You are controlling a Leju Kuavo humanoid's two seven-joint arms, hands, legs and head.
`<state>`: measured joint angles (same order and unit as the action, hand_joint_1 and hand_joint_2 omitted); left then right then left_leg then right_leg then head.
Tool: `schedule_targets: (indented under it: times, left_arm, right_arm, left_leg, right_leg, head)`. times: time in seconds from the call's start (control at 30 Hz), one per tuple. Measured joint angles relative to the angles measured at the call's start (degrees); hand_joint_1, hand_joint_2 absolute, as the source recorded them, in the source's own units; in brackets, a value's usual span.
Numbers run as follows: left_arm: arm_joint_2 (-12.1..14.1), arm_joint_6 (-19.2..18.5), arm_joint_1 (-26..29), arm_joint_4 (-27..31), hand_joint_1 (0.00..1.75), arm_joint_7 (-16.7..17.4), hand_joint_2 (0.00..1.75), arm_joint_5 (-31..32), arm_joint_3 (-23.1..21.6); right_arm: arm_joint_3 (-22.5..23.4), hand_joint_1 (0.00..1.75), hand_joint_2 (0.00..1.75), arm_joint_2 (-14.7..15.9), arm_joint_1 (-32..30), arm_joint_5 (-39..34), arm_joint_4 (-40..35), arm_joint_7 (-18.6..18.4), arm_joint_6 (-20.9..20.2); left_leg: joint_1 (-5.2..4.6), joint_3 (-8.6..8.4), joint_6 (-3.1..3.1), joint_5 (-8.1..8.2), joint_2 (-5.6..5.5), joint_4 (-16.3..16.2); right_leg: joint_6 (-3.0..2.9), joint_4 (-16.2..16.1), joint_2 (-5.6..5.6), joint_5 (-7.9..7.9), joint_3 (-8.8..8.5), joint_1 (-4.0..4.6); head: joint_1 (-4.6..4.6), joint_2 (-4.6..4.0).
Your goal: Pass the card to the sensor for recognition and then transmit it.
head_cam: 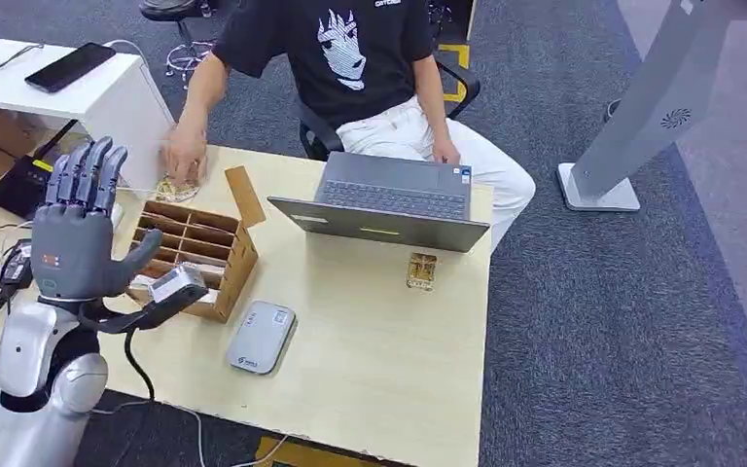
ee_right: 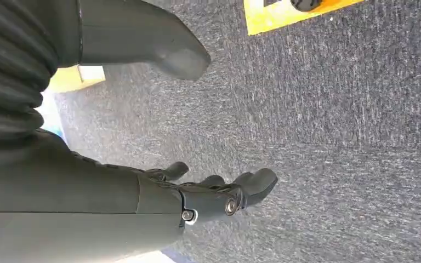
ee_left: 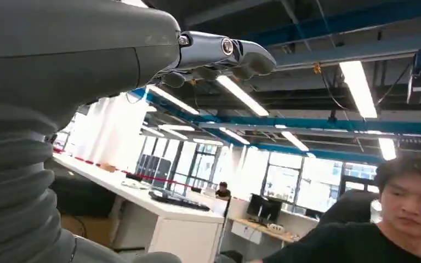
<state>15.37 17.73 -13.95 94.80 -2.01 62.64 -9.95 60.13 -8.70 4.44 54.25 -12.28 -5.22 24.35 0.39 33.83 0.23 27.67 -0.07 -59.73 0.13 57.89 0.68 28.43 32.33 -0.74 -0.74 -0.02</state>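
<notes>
- Presently, left hand [head_cam: 78, 229] is raised beside the cardboard organizer [head_cam: 195, 255], fingers straight and spread, holding nothing.
- Right hand [ee_right: 197, 189] hangs over carpet, fingers apart, empty.
- Card [head_cam: 421, 270] lies on table [head_cam: 389, 360], well right of the organizer, just before the laptop [head_cam: 389, 204].
- Grey sensor [head_cam: 261, 337] sits just right of the organizer's near corner.

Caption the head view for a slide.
Robot's raised, empty left hand beside a cardboard organizer; card and reader wait on the table.
</notes>
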Motion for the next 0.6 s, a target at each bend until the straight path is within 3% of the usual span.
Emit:
schedule_targets:
  times: [0.13, 0.2, 0.27, 0.3, 0.43, 0.6]
  left_arm:
    - [0.9, -1.2, 4.3, 3.7, 0.00, -0.6, 1.75, -1.6, 0.0]
    - [2.6, -5.7, 11.6, 8.9, 0.00, -1.0, 1.75, -8.9, 0.0]
    - [6.5, -15.7, 14.9, 9.9, 0.00, 1.4, 1.75, -17.4, 0.0]
    - [7.4, -17.1, 15.1, 9.9, 0.00, 1.7, 1.75, -18.3, 0.1]
    - [11.5, -20.5, 15.7, 9.2, 0.00, 3.1, 1.75, -19.6, 1.8]
    - [11.9, -21.6, 13.8, 4.7, 0.00, 4.2, 1.75, -18.1, 2.1]
  right_arm:
    - [0.8, 0.00, 1.75, 0.0, 0.0, -0.8, 0.0, 0.0, 0.2]
    - [2.1, 0.00, 1.75, 0.0, -0.2, -1.7, 0.0, 0.4, 0.3]
    - [3.1, 0.00, 1.75, 0.0, -0.3, -2.1, 0.0, 0.4, 0.8]
    - [3.3, 0.00, 1.75, 0.0, -0.4, -2.1, 0.0, 0.4, 0.8]
    - [3.6, 0.00, 1.75, 0.0, -0.5, -1.8, 0.0, 0.4, 0.8]
    - [3.6, 0.00, 1.75, 0.0, -0.3, -0.8, 0.0, 0.0, 0.6]
  left_leg:
    - [0.00, -0.02, -0.04, 0.03, 0.09, 0.0]
    - [0.01, 0.03, -0.04, 0.04, 0.06, 0.0]
    - [0.06, 0.04, -0.05, 0.03, 0.04, 0.0]
    - [0.08, 0.05, -0.06, 0.03, 0.02, 0.0]
    - [0.10, 0.03, -0.07, 0.02, 0.04, 0.0]
    - [0.09, 0.04, -0.08, 0.01, -0.06, 0.0]
  right_leg:
    - [0.00, 0.0, 0.11, 0.00, 0.00, 0.00]
    - [-0.01, 0.0, 0.09, 0.05, 0.07, 0.00]
    - [0.00, 0.0, 0.06, 0.06, 0.05, 0.02]
    - [0.00, 0.0, 0.03, 0.06, 0.04, 0.03]
    - [-0.02, 0.0, 0.04, 0.05, 0.07, 0.04]
    - [-0.05, 0.0, -0.03, 0.05, 0.05, 0.04]
  head:
    - [0.02, -0.02]
    - [0.02, -0.02]
    - [0.02, 0.00]
    - [0.02, -0.02]
    - [0.00, 0.00]
    - [0.00, 0.00]
